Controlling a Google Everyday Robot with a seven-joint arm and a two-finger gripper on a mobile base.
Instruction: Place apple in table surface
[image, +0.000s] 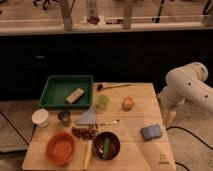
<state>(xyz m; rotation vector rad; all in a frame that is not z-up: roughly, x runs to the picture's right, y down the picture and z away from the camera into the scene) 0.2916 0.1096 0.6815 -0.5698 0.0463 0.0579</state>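
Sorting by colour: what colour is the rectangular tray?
Green tray, camera view; gripper beside pale wooden table.

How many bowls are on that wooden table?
2: an orange bowl at the front left corner, a dark bowl right of it. None seems hidden. The gripper hangs right of the table.

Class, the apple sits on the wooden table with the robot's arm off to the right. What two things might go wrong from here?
1. The apple is round and lies free on the table surface; a nudge might roll it into the green cup beside it.
2. The gripper hangs low by the table's right edge, so a careless move may hit that edge or the blue object nearby.
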